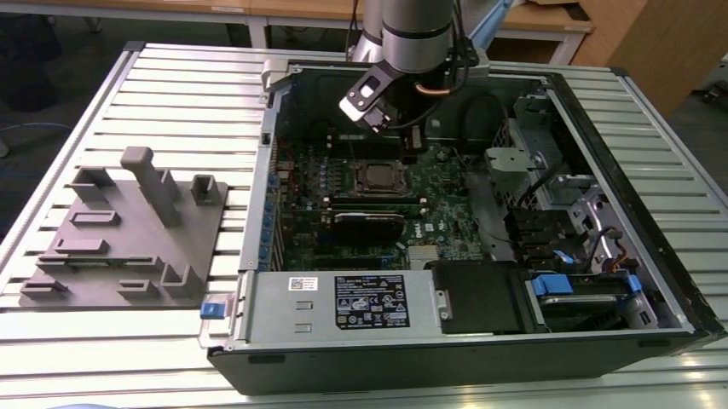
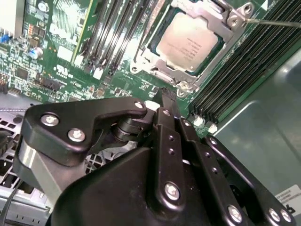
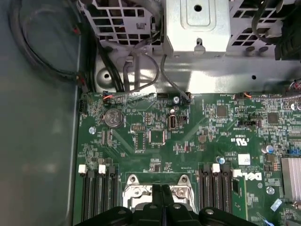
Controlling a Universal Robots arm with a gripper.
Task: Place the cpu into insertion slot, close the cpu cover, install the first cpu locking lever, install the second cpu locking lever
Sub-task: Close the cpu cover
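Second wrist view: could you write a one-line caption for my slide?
Shut gripper hovers over the motherboard; the cpu sits under the lowered cpu cover.

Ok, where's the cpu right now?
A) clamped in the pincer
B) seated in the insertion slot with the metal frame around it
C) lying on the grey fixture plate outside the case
B: in the second wrist view the cpu lies framed by the cpu cover, apart from the pincer, whose tips are together on nothing.
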